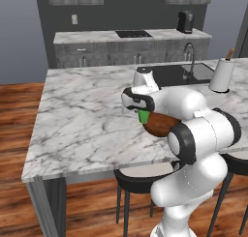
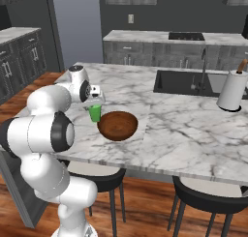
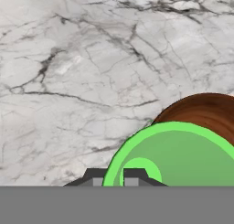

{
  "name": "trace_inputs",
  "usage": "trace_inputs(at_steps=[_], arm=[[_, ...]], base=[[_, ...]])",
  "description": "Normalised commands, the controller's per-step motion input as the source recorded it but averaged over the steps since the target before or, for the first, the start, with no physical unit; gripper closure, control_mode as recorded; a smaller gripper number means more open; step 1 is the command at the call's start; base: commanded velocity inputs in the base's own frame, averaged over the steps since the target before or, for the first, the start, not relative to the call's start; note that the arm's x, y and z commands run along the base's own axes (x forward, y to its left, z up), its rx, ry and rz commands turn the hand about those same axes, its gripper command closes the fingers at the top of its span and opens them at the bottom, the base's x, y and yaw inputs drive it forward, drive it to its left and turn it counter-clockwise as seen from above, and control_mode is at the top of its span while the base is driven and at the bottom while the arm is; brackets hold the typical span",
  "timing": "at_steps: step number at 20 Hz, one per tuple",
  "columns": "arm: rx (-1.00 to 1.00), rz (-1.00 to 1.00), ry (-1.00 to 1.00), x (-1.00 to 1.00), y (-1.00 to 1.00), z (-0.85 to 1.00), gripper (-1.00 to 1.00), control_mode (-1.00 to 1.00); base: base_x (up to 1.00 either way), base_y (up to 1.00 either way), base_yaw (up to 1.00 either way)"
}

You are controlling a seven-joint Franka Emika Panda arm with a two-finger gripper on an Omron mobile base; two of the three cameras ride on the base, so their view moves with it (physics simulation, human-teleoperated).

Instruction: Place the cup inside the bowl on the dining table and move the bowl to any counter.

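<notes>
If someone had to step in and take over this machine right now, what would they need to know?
Gripper: jaws shut on the cup at its rim, holding it just above the dining table.
Cup: beside the bowl's near-left edge, not yet over it.
Bowl: empty, on the table near its front edge.
Done: cup picked up.
Left: carry the cup over the bowl, drop it in, then move the bowl to a counter.

Kitchen: sink [image 2: 186, 82], stovetop [image 2: 186, 36], cabinets [image 2: 145, 52].

Arm [image 2: 48, 120] bent low — jaws clamped.
</notes>
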Motion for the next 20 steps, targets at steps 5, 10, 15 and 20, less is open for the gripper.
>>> trace_inputs(at_steps=[5,10,15,20], arm=[[0.00,0.00,0.00,0.00,-0.40,0.02,1.00,-1.00],[0.00,0.00,0.00,0.01,-0.42,0.00,1.00,-1.00],[0.00,0.00,0.00,0.15,-0.41,0.00,1.00,-1.00],[0.00,0.01,0.00,0.13,-0.33,-0.01,1.00,-1.00]], base=[[0.00,0.00,0.00],[0.00,0.00,0.00],[0.00,0.00,0.00],[0.00,0.00,0.00]])
